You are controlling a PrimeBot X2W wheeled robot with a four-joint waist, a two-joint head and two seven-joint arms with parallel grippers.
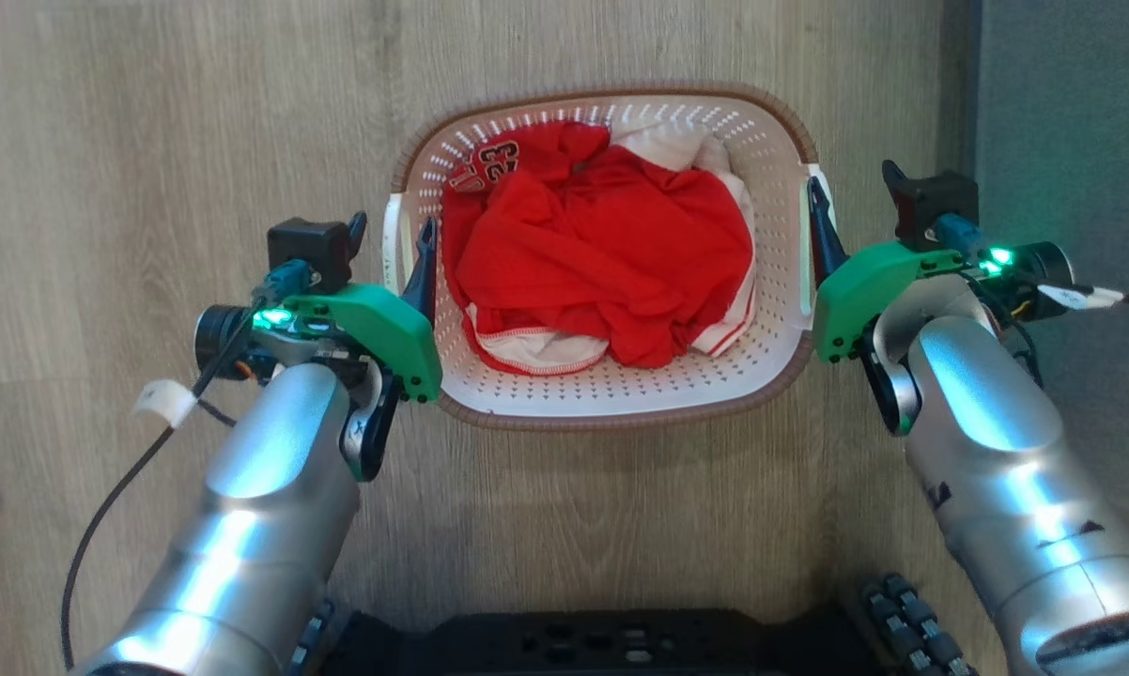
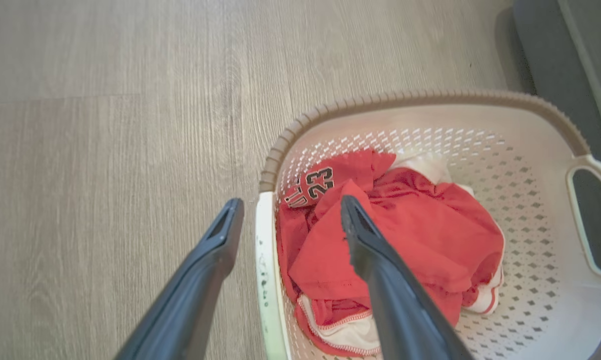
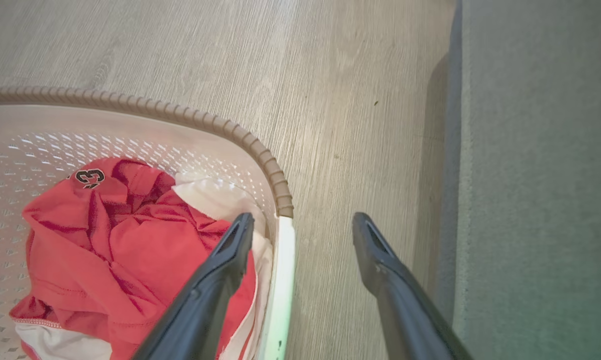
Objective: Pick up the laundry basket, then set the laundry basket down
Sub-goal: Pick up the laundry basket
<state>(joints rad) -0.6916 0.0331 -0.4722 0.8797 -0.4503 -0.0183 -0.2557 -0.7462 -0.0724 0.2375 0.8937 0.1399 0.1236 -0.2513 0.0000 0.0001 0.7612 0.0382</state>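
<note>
The laundry basket (image 1: 611, 399) stands mouth-up on the wood-look floor (image 1: 151, 113), straight ahead of the robot. Its long axis runs from the robot's left to its right, so the two white handles sit at the short ends. A crumpled red jersey (image 1: 602, 253) with white trim and the number 23 lies inside.

The left gripper (image 1: 391, 244) is spread apart across the left handle (image 1: 393, 249), one finger outside the basket and one inside over the cloth. In the left wrist view the left gripper (image 2: 290, 202) shows the handle bar (image 2: 264, 260) running up between its fingers, touching neither. The right gripper (image 1: 854, 192) is likewise spread, straddling the right handle (image 1: 813, 235). In the right wrist view the right gripper (image 3: 303, 220) has its inner finger over the jersey and its outer finger over bare floor, with the handle bar (image 3: 283, 270) between them and not pinched.

To the robot's left the floor is wide and open. To its right a grey surface (image 1: 1072, 94) begins near the basket's end; whether it is a rug or a panel cannot be told. A band of floor separates the near rim from the robot's black base (image 1: 574, 648), and more floor lies beyond the far rim.
</note>
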